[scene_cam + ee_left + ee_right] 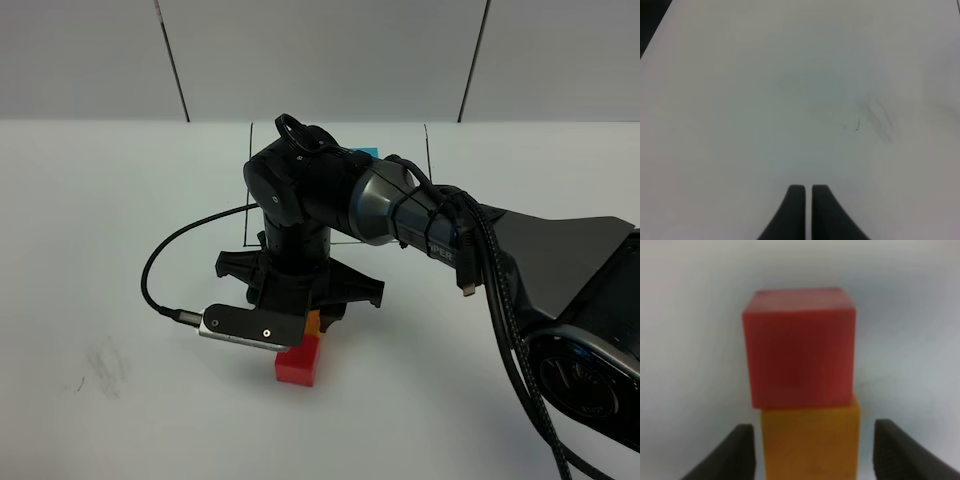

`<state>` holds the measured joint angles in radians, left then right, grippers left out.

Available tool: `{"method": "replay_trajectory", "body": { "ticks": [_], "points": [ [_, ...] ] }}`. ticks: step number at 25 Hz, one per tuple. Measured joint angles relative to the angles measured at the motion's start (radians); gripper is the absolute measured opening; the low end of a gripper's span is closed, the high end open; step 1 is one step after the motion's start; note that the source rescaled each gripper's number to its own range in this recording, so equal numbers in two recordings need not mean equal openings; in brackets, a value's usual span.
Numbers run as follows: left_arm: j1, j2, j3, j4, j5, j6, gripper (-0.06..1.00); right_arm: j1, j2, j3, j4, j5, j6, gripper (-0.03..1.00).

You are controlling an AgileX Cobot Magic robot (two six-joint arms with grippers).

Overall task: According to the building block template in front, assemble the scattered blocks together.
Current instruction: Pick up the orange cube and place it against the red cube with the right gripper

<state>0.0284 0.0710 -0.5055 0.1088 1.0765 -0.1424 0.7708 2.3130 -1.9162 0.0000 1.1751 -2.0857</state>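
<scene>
Orange cube [810, 445] sits between the spread jaws of the right gripper [815, 426], apparently untouched, its far face flush against the red cube [799, 347], mid-table, nearer than the template [366, 151], which is mostly hidden behind the arm [400, 210]. Lifting straight off should spare the pair. Left gripper [807, 189], pressed together, hangs over the scuffed white table [90, 250]; a grey panelled wall [320, 60] stands behind.

The red cube [799, 347] and the orange cube [810, 445] are seen as plain and matt, with smooth faces. The tabletop [740, 100] is shown as a smooth, matt white surface, marked by faint grey scuffs [877, 117]. The right arm shell [300, 190] is finished in glossy black, with a satin grey metallic collar [385, 205] and a silvery metal camera body [240, 328].
</scene>
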Motion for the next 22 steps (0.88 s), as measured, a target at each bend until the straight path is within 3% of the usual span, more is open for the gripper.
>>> {"method": "replay_trajectory", "body": {
  "ticks": [5,8,22],
  "points": [
    [0.000,0.000,0.000,0.000,0.000,0.000,0.01,0.000,0.000,0.000,0.006,-0.009,0.000,0.76],
    [0.000,0.000,0.000,0.000,0.000,0.000,0.01,0.000,0.000,0.000,0.008,-0.016,0.000,0.81],
    [0.000,0.000,0.000,0.000,0.000,0.000,0.01,-0.003,-0.072,0.000,-0.013,-0.030,0.027,0.82]
  ]
}}
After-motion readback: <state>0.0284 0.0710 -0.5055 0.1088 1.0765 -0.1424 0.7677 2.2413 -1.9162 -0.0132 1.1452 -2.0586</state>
